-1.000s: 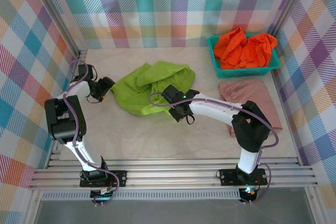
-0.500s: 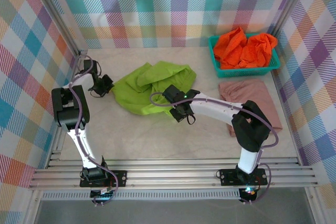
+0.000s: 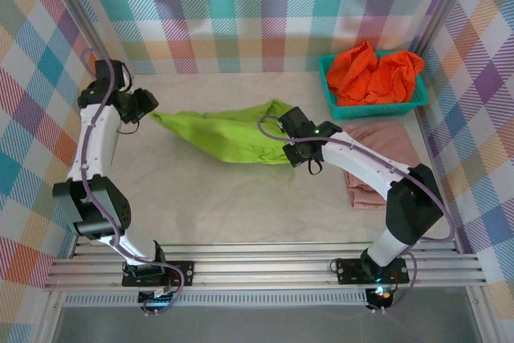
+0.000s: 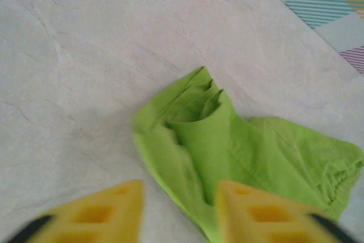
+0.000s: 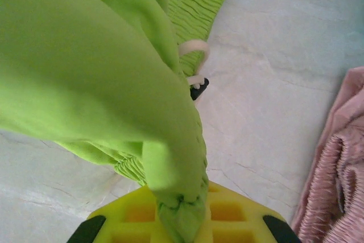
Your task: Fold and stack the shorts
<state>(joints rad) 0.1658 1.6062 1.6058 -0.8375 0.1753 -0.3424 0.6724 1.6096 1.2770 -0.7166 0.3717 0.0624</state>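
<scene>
table | lime green shorts | dusty pink shorts | teal basket

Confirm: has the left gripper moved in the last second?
Yes. In the top view the left gripper moved toward the back wall, from nearer than the teal basket's front rim to about level with it.

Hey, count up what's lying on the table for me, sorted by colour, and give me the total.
lime green shorts: 1
orange shorts: 1
pink shorts: 1
teal basket: 1
Total: 4
</scene>
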